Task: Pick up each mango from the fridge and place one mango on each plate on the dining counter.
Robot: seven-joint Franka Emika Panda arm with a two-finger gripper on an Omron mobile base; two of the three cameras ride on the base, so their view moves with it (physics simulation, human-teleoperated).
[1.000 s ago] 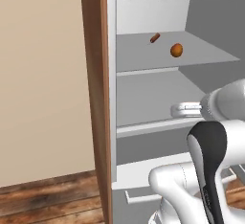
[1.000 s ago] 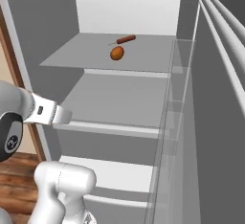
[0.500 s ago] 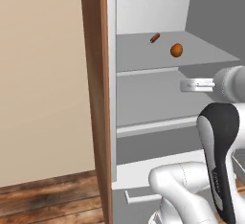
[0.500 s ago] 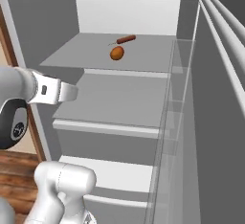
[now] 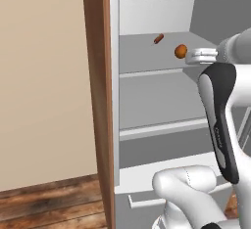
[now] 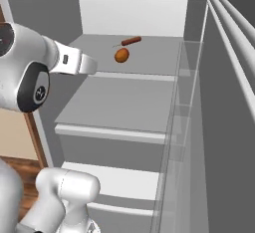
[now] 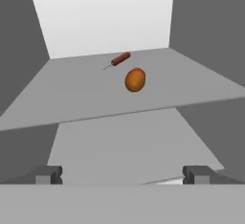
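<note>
In the left base view, the fridge [image 5: 162, 120] is seen standing open, with a brown wooden panel [image 5: 98, 101] along its left side. On the top shelf [image 5: 147, 57] an orange-red mango [image 5: 181, 51] is lying near the front right part, and a thin reddish-brown sausage [image 5: 158, 38] is set behind it and to its left, apart from it. The gripper [image 5: 196, 56] is held at the level of the top shelf, just to the right of the mango; whether they touch cannot be told here. A bar handle [image 5: 147, 202] is seen on the lower drawer, below the shelves.

In the right base view, the mango [image 6: 121, 55] is seen on the top shelf [image 6: 149, 53], towards its front edge, with the sausage [image 6: 131, 41] just behind it and slightly to the right. The gripper [image 6: 89, 65] is reached in from the left, at the front edge of the top shelf, left of the mango and clearly apart from it. The fridge door [image 6: 224, 117] with its rails is shown along the right side.

In the hand view, the mango [image 7: 135, 80] is seen ahead on the top shelf [image 7: 76, 94], a little right of centre, and the sausage [image 7: 119, 59] lies beyond it. The two fingertips [image 7: 48, 174] are spread wide apart, and nothing is held between them. The mango is well beyond the fingertips.
</note>
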